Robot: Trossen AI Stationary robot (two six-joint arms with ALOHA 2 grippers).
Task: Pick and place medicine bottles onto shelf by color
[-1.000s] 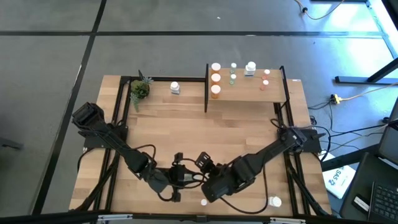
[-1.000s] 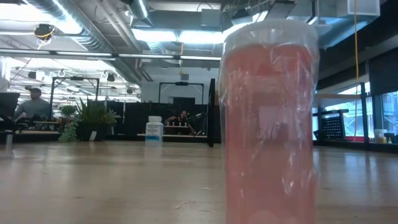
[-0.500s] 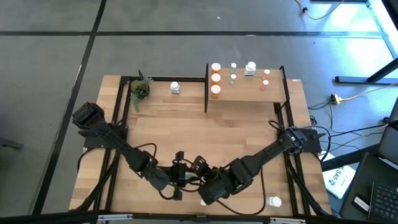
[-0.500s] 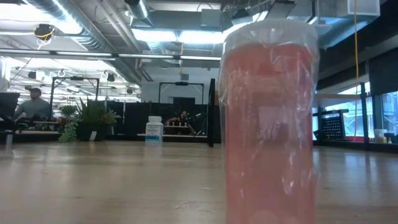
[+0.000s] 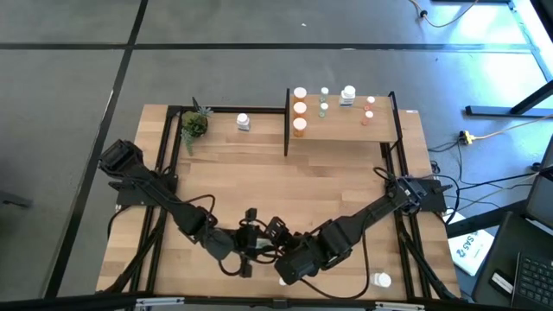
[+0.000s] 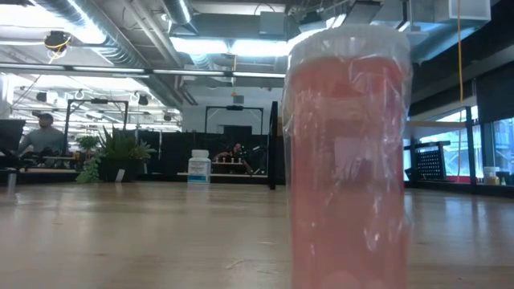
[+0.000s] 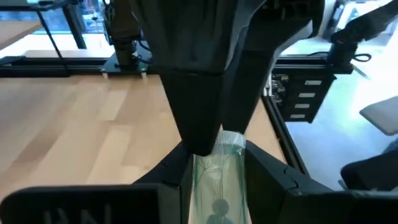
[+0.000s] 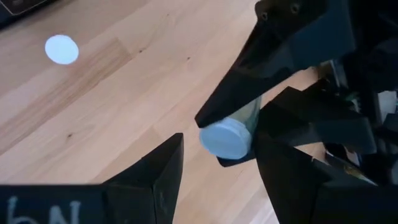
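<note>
Presently, a green medicine bottle (image 8: 233, 132), white-capped and film-wrapped, is clamped between the fingers of the left gripper (image 5: 259, 244) near the table's (image 5: 259, 181) front edge. The right gripper (image 5: 278, 231) is held just beside it, fingers apart around the cap. Orange, green, white and reddish bottles are ranged on the shelf (image 5: 346, 130).

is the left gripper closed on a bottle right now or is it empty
Closed on one. In the left wrist view the left gripper pinches a green bottle; the right wrist view shows its white cap sticking out.
</note>
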